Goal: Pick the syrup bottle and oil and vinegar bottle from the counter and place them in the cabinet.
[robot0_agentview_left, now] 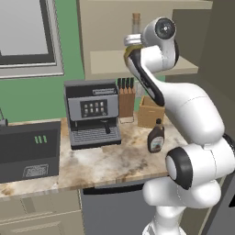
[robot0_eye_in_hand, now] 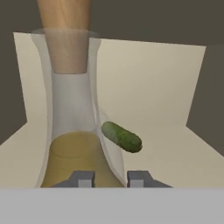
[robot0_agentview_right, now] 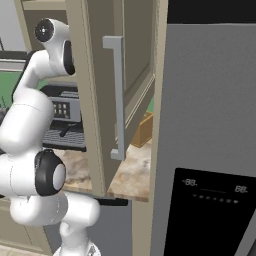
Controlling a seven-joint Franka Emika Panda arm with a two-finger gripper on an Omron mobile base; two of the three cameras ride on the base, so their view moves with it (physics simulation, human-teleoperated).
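Arm reared up from the base, elbow low by the bench (robot0_agentview_left: 114,160) edge, forearm slanting up and back toward the open cabinet (robot0_agentview_left: 110,27), wrist bent so the hand reaches in over the tan shelf (robot0_agentview_left: 105,64). In the right base view, hand hidden behind the open cabinet door (robot0_agentview_right: 100,100) with its long grey handle.

Gripper (robot0_eye_in_hand: 111,178) partly closed, clamped on the oil and vinegar bottle (robot0_eye_in_hand: 72,127) low on its olive-yellow belly, both dark tips pressed against the glass. Bottle upright, long clear neck and cork-coloured top rising close in front of the hand camera; in the left base view, cork top and neck poking up just behind the wrist, inside the cabinet opening. Cannot tell whether the bottle's base touches the shelf or hangs just above it.

Small green pickle (robot0_eye_in_hand: 122,137) lying on the shelf just beside the bottle, further in toward the back wall.

Syrup bottle (robot0_agentview_left: 156,136) standing upright on the bench near its front right, well apart from the gripper, just in front of a small wooden box (robot0_agentview_left: 150,111). Knife block (robot0_agentview_left: 126,98) and coffee machine (robot0_agentview_left: 93,113) further left on the bench.
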